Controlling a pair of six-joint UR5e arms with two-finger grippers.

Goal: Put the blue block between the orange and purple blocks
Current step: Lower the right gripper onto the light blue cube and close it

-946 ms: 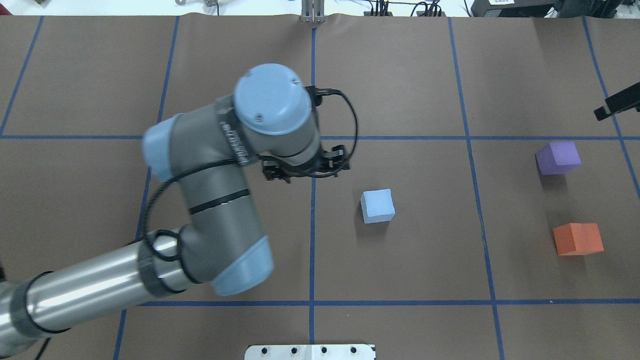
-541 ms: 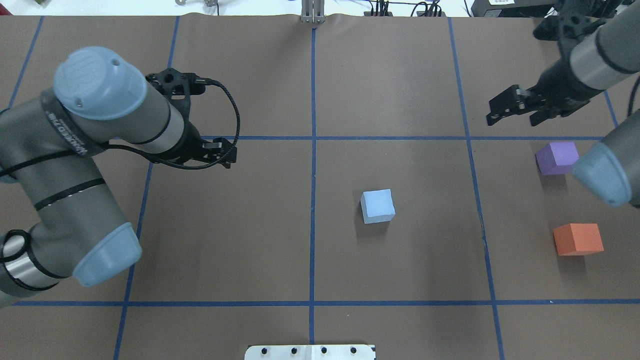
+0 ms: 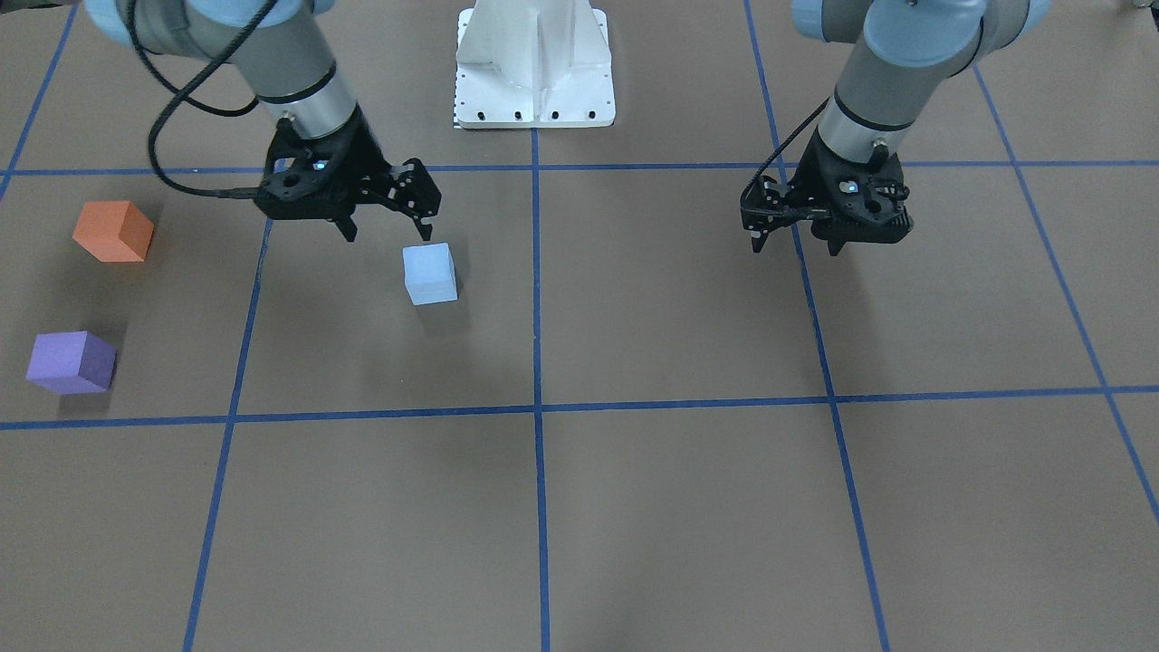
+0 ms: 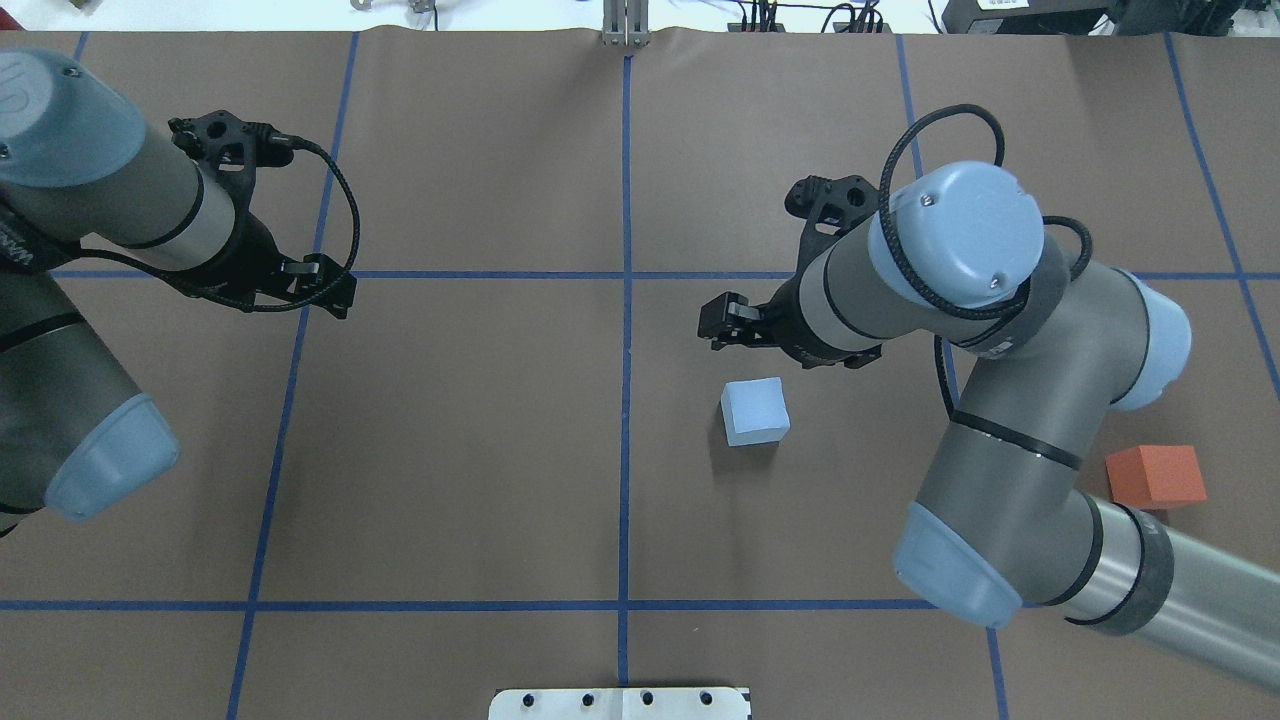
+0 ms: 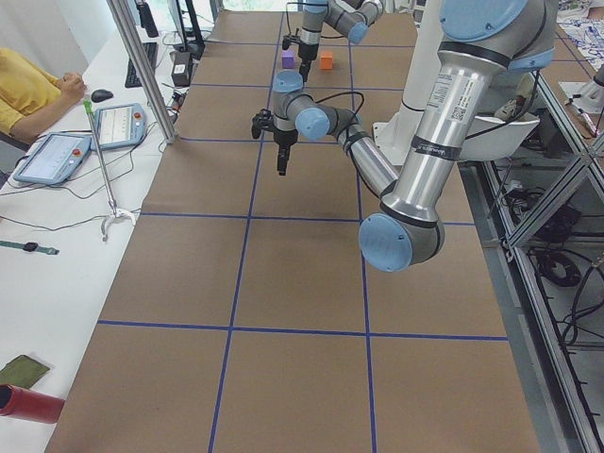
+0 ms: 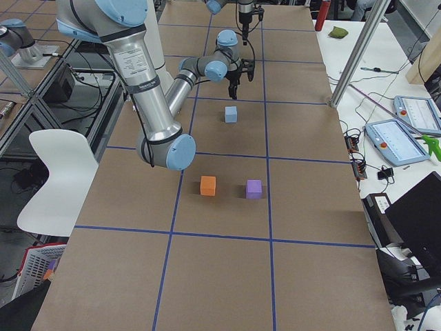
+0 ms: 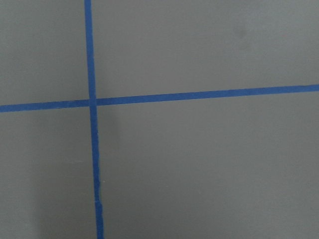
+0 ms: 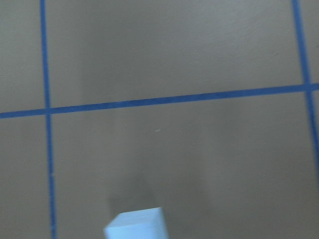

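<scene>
Brown gridded table (image 3: 634, 507) | right gripper (image 3: 389, 222), jaws wide and empty, hovered just beside blue block (image 3: 429, 273) | step: approach | next: centre, descend, close | left gripper (image 3: 797, 246) parted, idle

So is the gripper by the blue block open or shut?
Open. The right gripper hangs near the blue block, its jaws wide apart and empty.

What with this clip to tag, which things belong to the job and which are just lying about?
Job: blue block, orange block, purple block, open right claw near the blue block.
Lying about: red bottle, green cloth, two tablets on the side bench; white chair.
</scene>
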